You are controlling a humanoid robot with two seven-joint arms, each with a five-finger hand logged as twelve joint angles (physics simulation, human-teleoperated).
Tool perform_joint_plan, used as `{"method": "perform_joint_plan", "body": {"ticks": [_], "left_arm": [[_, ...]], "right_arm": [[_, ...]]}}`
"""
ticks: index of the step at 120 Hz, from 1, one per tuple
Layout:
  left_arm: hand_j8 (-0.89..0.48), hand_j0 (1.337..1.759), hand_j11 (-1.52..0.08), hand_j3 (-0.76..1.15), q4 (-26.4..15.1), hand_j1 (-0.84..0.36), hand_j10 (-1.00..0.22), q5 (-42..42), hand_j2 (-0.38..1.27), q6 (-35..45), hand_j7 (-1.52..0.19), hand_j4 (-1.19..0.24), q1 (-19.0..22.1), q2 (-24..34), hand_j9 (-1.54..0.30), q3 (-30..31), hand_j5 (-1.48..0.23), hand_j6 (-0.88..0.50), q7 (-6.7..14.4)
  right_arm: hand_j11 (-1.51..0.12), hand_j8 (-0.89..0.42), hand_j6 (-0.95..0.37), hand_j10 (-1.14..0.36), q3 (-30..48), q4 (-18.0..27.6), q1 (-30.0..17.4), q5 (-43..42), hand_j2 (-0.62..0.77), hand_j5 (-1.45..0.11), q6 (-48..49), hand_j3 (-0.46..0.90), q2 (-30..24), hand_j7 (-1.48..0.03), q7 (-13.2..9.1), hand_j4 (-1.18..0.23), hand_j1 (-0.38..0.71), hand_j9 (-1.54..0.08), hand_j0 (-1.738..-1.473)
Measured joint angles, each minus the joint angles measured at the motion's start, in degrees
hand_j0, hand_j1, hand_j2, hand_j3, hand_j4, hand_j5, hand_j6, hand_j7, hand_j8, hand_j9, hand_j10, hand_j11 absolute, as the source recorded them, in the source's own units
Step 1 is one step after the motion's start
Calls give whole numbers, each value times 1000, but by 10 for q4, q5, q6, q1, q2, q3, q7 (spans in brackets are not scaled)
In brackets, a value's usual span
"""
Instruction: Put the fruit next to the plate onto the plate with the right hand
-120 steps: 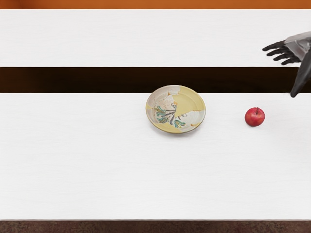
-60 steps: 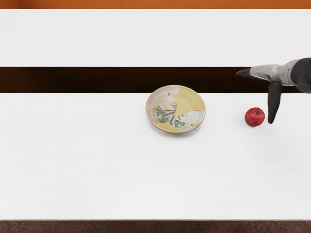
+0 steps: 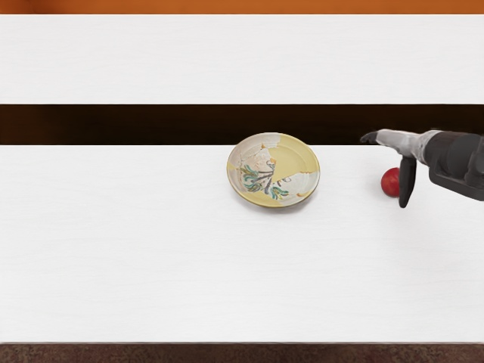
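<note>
We judge the task barely begun: the apple [image 3: 389, 182] sits on the tabletop [image 3: 151, 249], well right of the plate [image 3: 296, 156]. Our right hand [image 3: 399, 148] hovers over it, open, gripping nothing; grasping, carrying and placing are left.

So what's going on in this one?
The robot's right hand reaches in from the right, over a red apple on the white table. Its fingers are spread, and one hangs in front of the apple and hides part of it; no closed grip shows. The apple sits right of the painted plate, apart from it, not yet moved onto it. The left arm is out of view.
</note>
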Motion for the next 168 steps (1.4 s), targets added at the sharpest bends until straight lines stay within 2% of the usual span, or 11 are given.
{"method": "perform_joint_plan", "body": {"ticks": [26, 68, 140, 168], "left_arm": [[0, 1658, 0, 0, 0, 349, 0, 0, 0, 0, 0, 0, 0, 0, 0, 0, 0, -1, 0], [0, 1658, 0, 0, 0, 349, 0, 0, 0, 0, 0, 0, 0, 0, 0, 0, 0, -1, 0], [0, 1658, 0, 0, 0, 349, 0, 0, 0, 0, 0, 0, 0, 0, 0, 0, 0, -1, 0], [0, 1658, 0, 0, 0, 349, 0, 0, 0, 0, 0, 0, 0, 0, 0, 0, 0, -1, 0]], "right_arm": [[-221, -177, -179, -175, -1, -4, -21, -25, -31, -222, -26, 0, 4, -221, 0, -176, -147, -222, -1658], [-288, -228, -230, -226, -11, -17, -61, -68, -41, -288, -109, 0, 29, -287, 0, -227, -86, -288, -1658], [-402, -315, -317, -313, -13, -46, -77, -71, -57, -403, -118, 0, 30, -402, 0, -314, 19, -402, -1658], [-514, -401, -402, -399, -13, -49, -78, -71, -74, -515, -118, 0, 32, -514, 0, -400, 122, -514, -1658]]}}
